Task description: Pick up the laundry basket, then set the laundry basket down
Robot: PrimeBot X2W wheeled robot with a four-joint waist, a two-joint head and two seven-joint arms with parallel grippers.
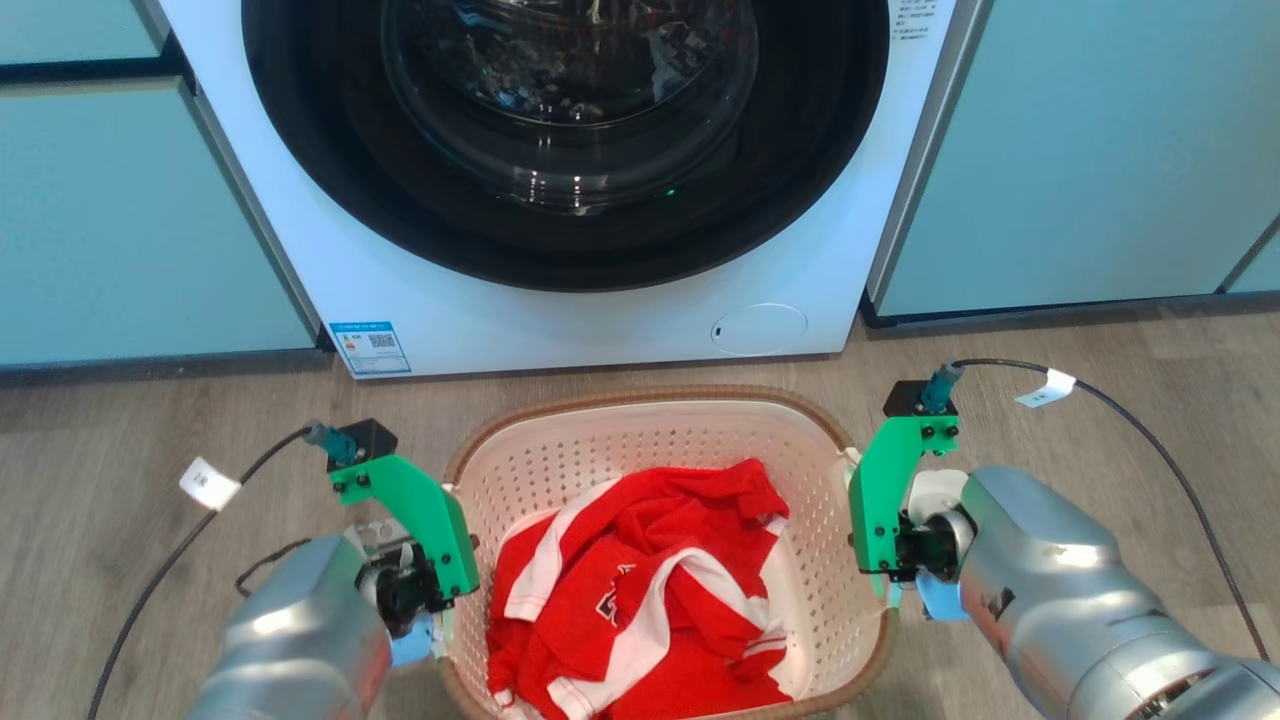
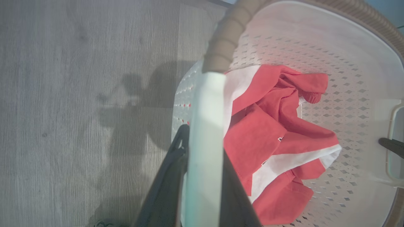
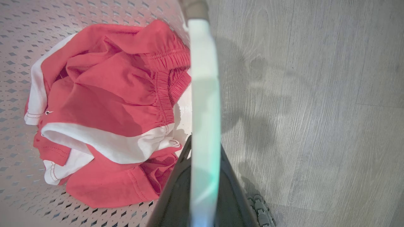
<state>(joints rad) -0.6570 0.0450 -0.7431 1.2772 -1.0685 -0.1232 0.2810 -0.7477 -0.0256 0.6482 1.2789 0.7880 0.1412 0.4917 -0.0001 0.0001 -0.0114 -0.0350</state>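
Note:
The laundry basket (image 1: 640,396), white and perforated with a brown woven rim, sits low in the head view in front of the washer, with a crumpled red and white garment (image 1: 640,590) inside. My left gripper (image 1: 438,615) is at its left side handle and my right gripper (image 1: 892,580) at its right one. In the left wrist view the dark fingers (image 2: 170,176) of my left gripper (image 2: 203,148) clamp the white handle (image 2: 205,110). In the right wrist view my right gripper (image 3: 205,148) holds the other handle (image 3: 203,78) the same way. Whether the basket touches the floor cannot be told.
A white front-loading washing machine (image 1: 560,330) with its dark round door stands just behind the basket. Teal cabinets (image 1: 130,220) flank it on both sides. Grey wood floor (image 1: 1100,400) lies left and right of the basket. Black cables (image 1: 1150,440) trail from both wrists.

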